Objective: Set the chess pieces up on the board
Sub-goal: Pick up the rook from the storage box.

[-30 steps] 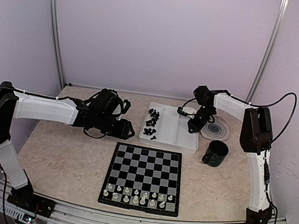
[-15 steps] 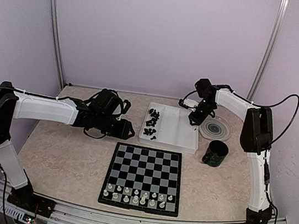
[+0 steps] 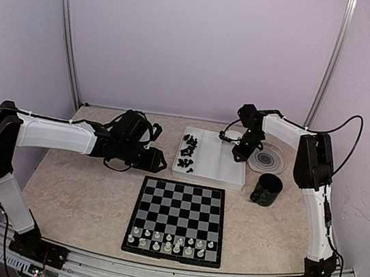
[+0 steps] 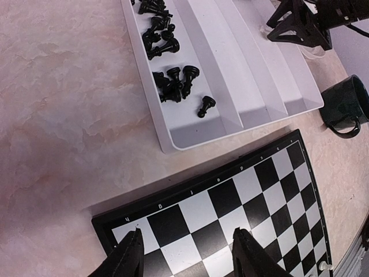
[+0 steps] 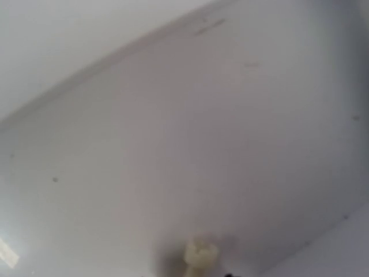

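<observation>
The right claw (image 3: 238, 151) has dipped back over the right end of the tray (image 3: 231, 180), toward the far edge of the bench (image 3: 81, 193); whether it grips cannot be told. The left claw (image 4: 187, 257) stays put, released. The white pieces (image 3: 169, 243) line the near rows of the board (image 3: 179, 206); the black pieces (image 3: 188, 151) lie in the tray.

You have one board (image 3: 179, 206). At its near edge stand white pieces (image 3: 167, 243) in two rows. I count about fifteen, but they are too small to be sure. You have one white tray (image 3: 224, 175). In its left slot lie the black pieces (image 3: 188, 151). There are more than ten, but they are too bunched up to count right. One more white piece (image 5: 200, 255) stands alone in the right wrist view. You also have one dark mug (image 3: 267, 189), one round disc (image 3: 268, 158) with rings on it, and two robot arms (image 3: 54, 134).
</observation>
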You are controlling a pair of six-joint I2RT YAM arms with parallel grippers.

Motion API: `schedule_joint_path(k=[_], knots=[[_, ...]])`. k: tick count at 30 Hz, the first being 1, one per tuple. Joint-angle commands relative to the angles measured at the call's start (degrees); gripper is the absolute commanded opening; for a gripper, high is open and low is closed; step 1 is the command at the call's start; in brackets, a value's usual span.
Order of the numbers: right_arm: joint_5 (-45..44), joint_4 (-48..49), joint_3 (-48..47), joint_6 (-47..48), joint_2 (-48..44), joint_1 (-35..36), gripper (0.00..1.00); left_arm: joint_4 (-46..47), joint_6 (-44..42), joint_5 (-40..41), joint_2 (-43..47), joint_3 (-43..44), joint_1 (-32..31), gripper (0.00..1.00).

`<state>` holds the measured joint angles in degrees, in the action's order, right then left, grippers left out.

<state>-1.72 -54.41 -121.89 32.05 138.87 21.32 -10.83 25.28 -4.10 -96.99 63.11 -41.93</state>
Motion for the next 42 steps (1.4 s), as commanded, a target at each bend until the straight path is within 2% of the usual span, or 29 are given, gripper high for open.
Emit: schedule_joint_path(k=[1, 18, 28, 32, 39, 42], knots=[[0.94, -3.06, 1.74, -0.43, 1.45, -0.05, 0.30, -0.10, -0.76, -0.24, -0.04, -0.14, -0.34, 0.52], [4.32, -5.17, 6.05, -3.92, 0.38, 0.05, 0.28, -0.68, -0.71, -0.33, -0.56, 0.50, -1.04, 0.52], [4.53, -1.68, 7.41, -5.09, -0.82, 0.04, 0.20, -0.95, -0.84, 0.24, -0.08, 0.11, -1.22, 0.52], [6.28, -1.10, 8.36, -4.20, -1.63, 0.04, 0.13, -0.95, -0.85, 0.20, -0.04, 0.06, -1.18, 0.52], [11.52, 8.15, 18.51, -2.89, -14.48, -0.89, 0.07, 0.25, -1.69, 0.36, 0.78, 1.63, -1.39, 0.52], [18.61, 10.64, 22.84, -1.69, -20.70, -1.11, 0.06, 2.80, -2.07, -0.06, 1.14, 2.66, -2.06, 0.52]])
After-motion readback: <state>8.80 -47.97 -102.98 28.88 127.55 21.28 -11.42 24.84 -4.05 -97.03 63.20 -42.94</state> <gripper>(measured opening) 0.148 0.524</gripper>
